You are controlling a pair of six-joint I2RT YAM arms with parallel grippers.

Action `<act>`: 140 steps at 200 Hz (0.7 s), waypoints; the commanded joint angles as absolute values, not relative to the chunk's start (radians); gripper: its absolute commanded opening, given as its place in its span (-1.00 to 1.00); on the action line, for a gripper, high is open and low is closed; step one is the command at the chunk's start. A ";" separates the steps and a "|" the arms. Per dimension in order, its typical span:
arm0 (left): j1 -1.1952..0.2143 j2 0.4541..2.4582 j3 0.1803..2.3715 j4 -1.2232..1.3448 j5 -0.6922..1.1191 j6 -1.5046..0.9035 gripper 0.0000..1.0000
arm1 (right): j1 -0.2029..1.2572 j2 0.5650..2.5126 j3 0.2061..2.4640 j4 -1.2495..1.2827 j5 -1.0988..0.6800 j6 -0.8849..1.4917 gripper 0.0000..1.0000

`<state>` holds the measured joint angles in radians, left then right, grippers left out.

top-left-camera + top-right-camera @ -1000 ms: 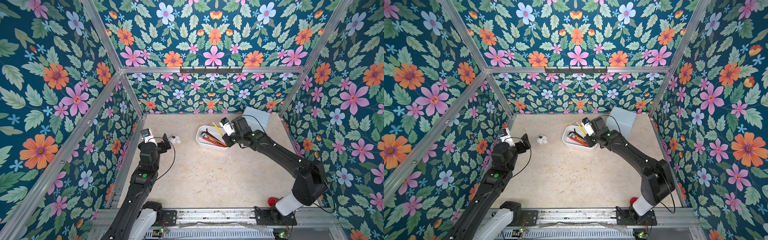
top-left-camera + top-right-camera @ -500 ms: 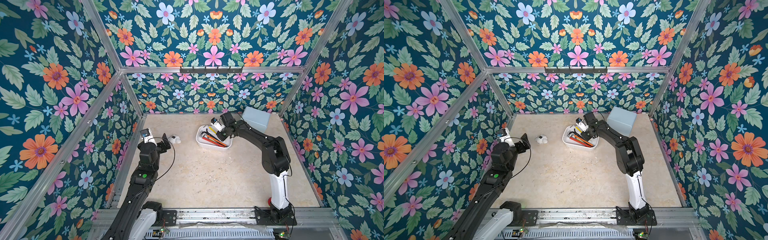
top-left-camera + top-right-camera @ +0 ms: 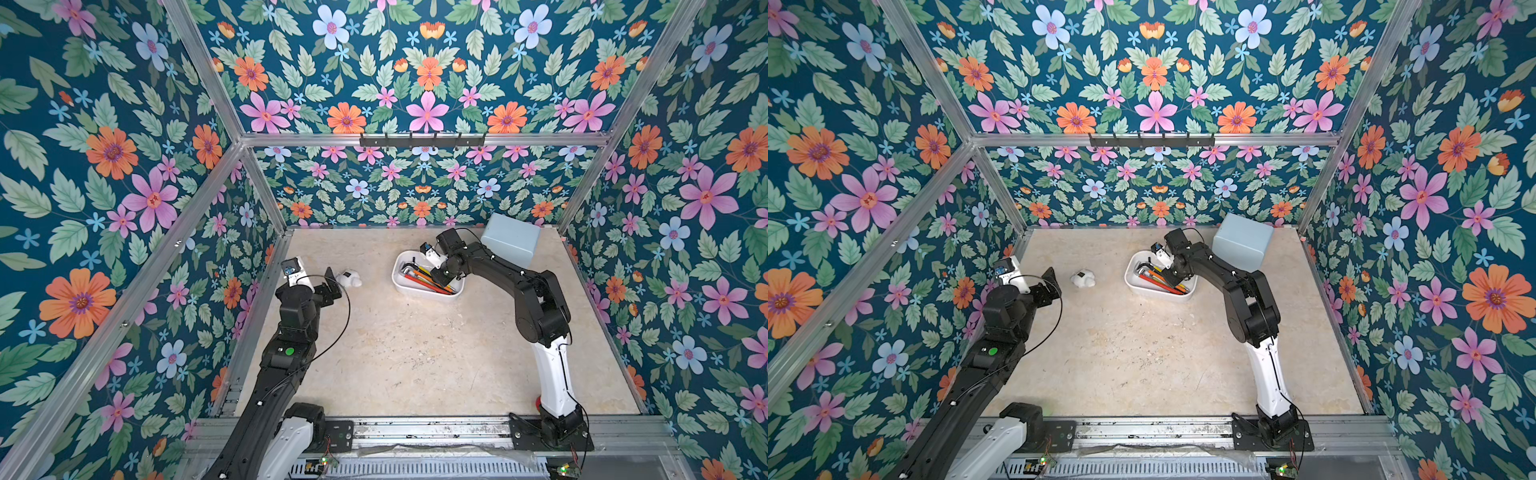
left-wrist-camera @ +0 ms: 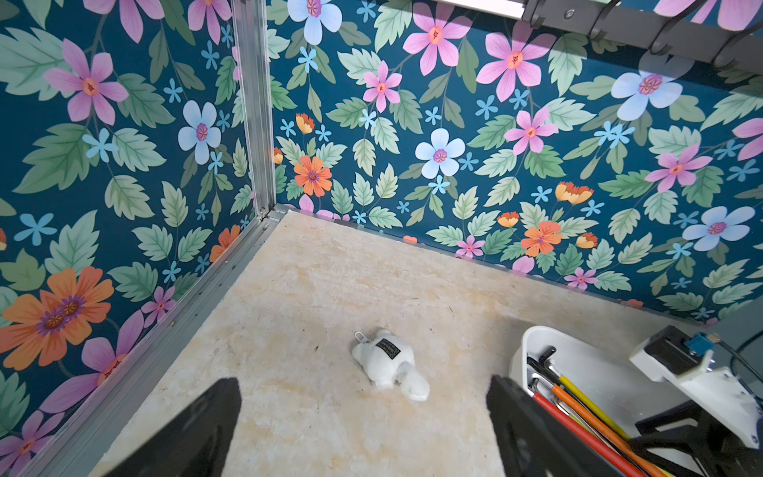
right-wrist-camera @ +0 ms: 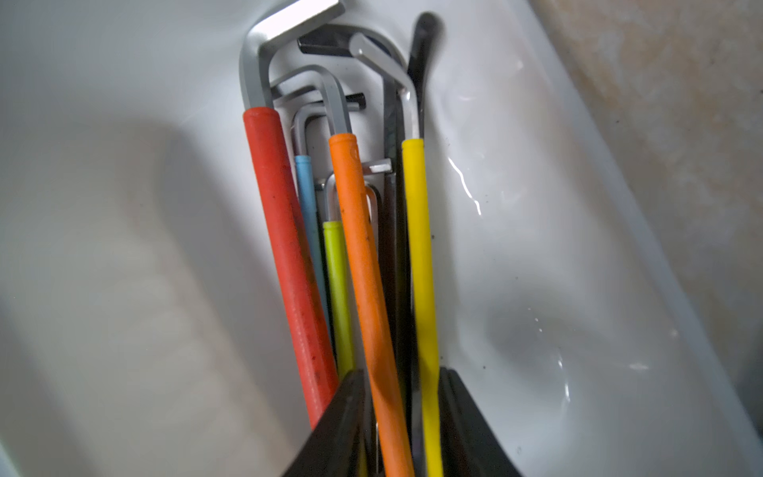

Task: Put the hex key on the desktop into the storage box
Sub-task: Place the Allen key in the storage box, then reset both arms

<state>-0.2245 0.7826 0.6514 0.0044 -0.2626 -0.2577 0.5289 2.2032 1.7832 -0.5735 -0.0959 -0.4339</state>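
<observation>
The white storage box [image 3: 399, 282] stands at the back middle of the beige desktop [image 3: 415, 353]. Several hex keys [image 3: 419, 276] with red, orange, yellow, green and blue sleeves lie bundled inside it. My right gripper [image 3: 438, 278] reaches down into the box. In the right wrist view its jaws [image 5: 402, 413] stand slightly apart, open, and straddle the orange hex key [image 5: 359, 247], a dark one and the yellow one. My left gripper [image 4: 363, 433] hovers wide open and empty at the left side. Every hex key I see lies in the box.
A small white plush toy [image 3: 349, 278] lies on the desktop between the left gripper and the box. A taller pale blue box [image 3: 511, 243] stands behind the right arm near the back wall. Flowered walls with aluminium rails enclose the desktop.
The right arm has folded upright and its gripper has shifted left and down into the storage box. Its jaws have parted a little. The left arm has not moved.
</observation>
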 commanded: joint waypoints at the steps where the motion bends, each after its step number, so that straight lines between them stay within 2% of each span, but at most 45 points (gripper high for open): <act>1: -0.224 0.786 0.649 0.023 -0.272 -0.247 0.99 | 0.531 2.154 1.773 -0.542 -0.092 -0.406 -0.24; 24: -0.224 0.795 0.648 0.028 -0.277 -0.247 0.99 | 0.533 2.085 1.745 -0.507 -0.095 -0.376 -0.19; 36: -0.224 0.803 0.642 0.040 -0.282 -0.243 0.99 | 0.534 2.023 1.702 -0.468 -0.102 -0.352 -0.08; 51: -0.224 0.820 0.635 0.051 -0.296 -0.239 0.99 | 0.534 1.919 1.613 -0.392 -0.113 -0.309 0.21; 65: -0.224 0.838 0.620 0.069 -0.316 -0.233 0.99 | 0.534 1.806 1.497 -0.304 -0.125 -0.260 0.56; 94: -0.224 0.872 0.568 0.136 -0.367 -0.177 0.99 | 0.523 1.500 1.188 -0.067 -0.113 -0.144 0.97; 117: -0.221 0.889 0.506 0.238 -0.443 -0.123 0.99 | 0.493 1.281 0.953 0.095 -0.040 -0.047 0.98; 140: -0.218 0.934 0.410 0.420 -0.440 -0.057 0.99 | 0.419 1.076 0.744 0.235 0.062 0.056 0.98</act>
